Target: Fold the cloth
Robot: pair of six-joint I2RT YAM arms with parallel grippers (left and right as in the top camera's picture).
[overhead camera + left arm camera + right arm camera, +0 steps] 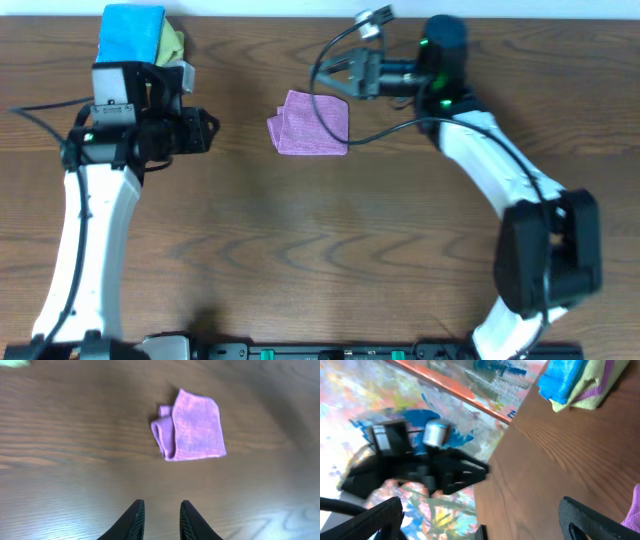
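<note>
- Evidently the folding itself looks nearly or fully done: the cloth (310, 124) lies on the counter (300, 250) as a small squarish packet of several layers, a little toward 12 o'clock from the counter's middle, with neither arm touching it.
- The left pincer (207, 131) hangs at the cloth's 9 o'clock, well apart from it. In the left wrist view its fingers (136, 519) stand a narrow gap apart with nothing between them.
- The right pincer (338, 79) sits at the cloth's 1 o'clock, high above the counter. It is spread wide and empty in its own view.
- The blue cloth (131, 30) and yellow-green cloth (174, 43) are piled at the far 10 o'clock corner, well clear of the work.
- My reading is that the step in hand is pulling back after a fold.
- The layered edge facing the left arm looks uneven, so any next move would call for a light pinch there to square the layers without dragging the packet. Otherwise both arms only need to pull back.
</note>
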